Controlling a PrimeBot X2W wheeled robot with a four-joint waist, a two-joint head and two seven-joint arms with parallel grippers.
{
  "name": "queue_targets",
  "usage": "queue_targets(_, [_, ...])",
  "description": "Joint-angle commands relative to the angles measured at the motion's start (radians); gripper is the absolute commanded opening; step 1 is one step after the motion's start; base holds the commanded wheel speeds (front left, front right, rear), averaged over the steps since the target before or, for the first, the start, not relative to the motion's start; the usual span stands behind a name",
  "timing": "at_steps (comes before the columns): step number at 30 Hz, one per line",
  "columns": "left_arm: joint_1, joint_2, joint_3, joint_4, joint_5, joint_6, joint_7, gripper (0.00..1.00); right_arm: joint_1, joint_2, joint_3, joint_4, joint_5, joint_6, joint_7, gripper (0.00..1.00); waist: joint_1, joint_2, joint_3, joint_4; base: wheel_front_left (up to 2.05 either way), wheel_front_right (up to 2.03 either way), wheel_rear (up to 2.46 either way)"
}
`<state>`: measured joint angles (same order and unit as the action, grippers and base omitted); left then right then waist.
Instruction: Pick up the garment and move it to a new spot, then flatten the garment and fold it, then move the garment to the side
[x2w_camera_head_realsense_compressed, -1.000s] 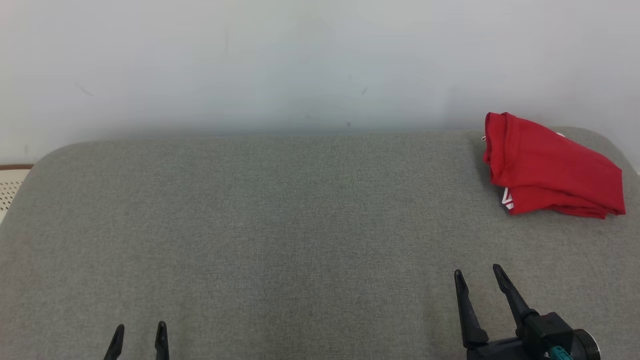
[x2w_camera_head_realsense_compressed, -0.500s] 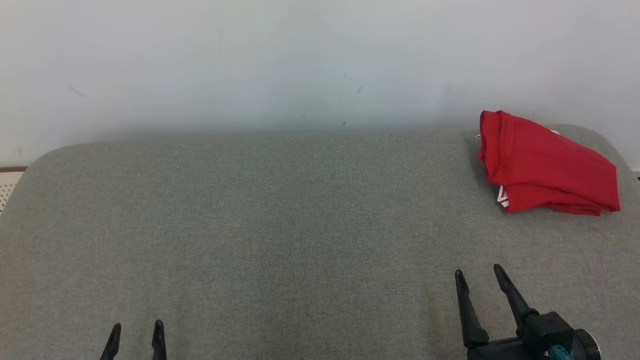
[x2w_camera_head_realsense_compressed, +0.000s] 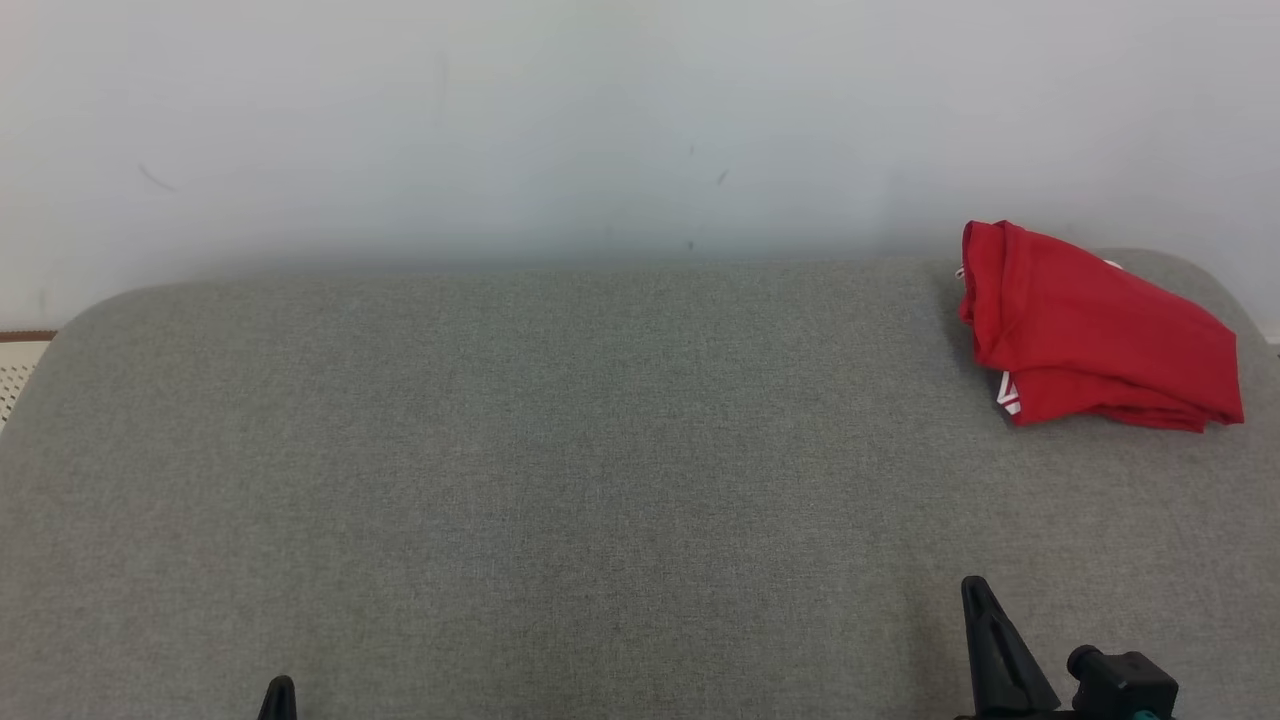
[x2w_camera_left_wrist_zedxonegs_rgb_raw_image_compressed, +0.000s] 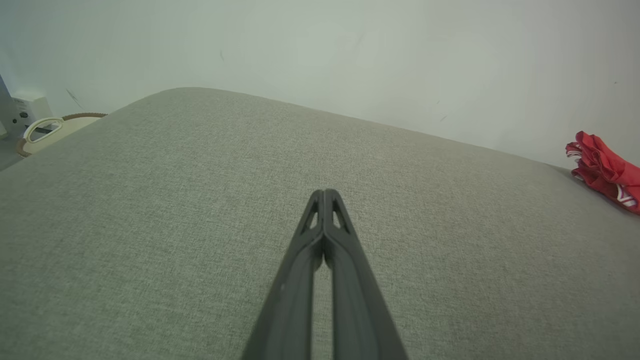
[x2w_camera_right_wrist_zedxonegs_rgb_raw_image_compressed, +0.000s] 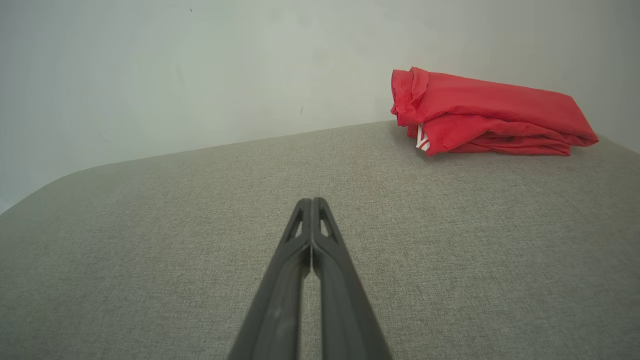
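Observation:
A folded red garment (x2w_camera_head_realsense_compressed: 1095, 335) with white stripes at one edge lies at the far right corner of the grey padded surface (x2w_camera_head_realsense_compressed: 560, 450); I also see the garment (x2w_camera_right_wrist_zedxonegs_rgb_raw_image_compressed: 480, 112) in the right wrist view and its edge (x2w_camera_left_wrist_zedxonegs_rgb_raw_image_compressed: 607, 170) in the left wrist view. My right gripper (x2w_camera_head_realsense_compressed: 985, 620) sits low at the bottom right, well short of the garment, fingers pressed together and holding nothing (x2w_camera_right_wrist_zedxonegs_rgb_raw_image_compressed: 311, 202). My left gripper (x2w_camera_head_realsense_compressed: 278, 690) pokes up at the bottom left, also shut and empty (x2w_camera_left_wrist_zedxonegs_rgb_raw_image_compressed: 325, 192).
A pale wall (x2w_camera_head_realsense_compressed: 600, 120) rises right behind the surface. Off the surface's left edge stands a cream basket (x2w_camera_left_wrist_zedxonegs_rgb_raw_image_compressed: 50, 130) with a brown rim, beside a white box (x2w_camera_left_wrist_zedxonegs_rgb_raw_image_compressed: 27, 107).
Both grippers have closed and drawn back toward the bottom edge. The head camera shifted slightly; the garment has not moved on the surface.

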<state>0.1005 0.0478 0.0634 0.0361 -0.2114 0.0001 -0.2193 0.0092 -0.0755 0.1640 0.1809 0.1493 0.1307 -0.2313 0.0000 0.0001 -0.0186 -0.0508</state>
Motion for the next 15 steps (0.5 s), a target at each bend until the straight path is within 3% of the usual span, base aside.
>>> queue_targets(1, [-0.022, 0.002, 0.007, -0.005, -0.058, -0.007, 0.009, 0.0, -0.025, -0.007, -0.008, -0.012, 0.066, 0.0, 0.009, 0.0, 0.0, -0.0001, 0.0, 0.001, 0.0, 0.0, 0.0])
queue_targets(15, [-0.044, 0.002, 0.012, 0.02, -0.3, -0.029, 0.06, 0.0, -0.043, -0.014, -0.04, 0.001, 0.33, 0.0, 0.06, 0.0, 0.0, -0.0001, 0.003, 0.006, 0.0, 0.0, 0.0])
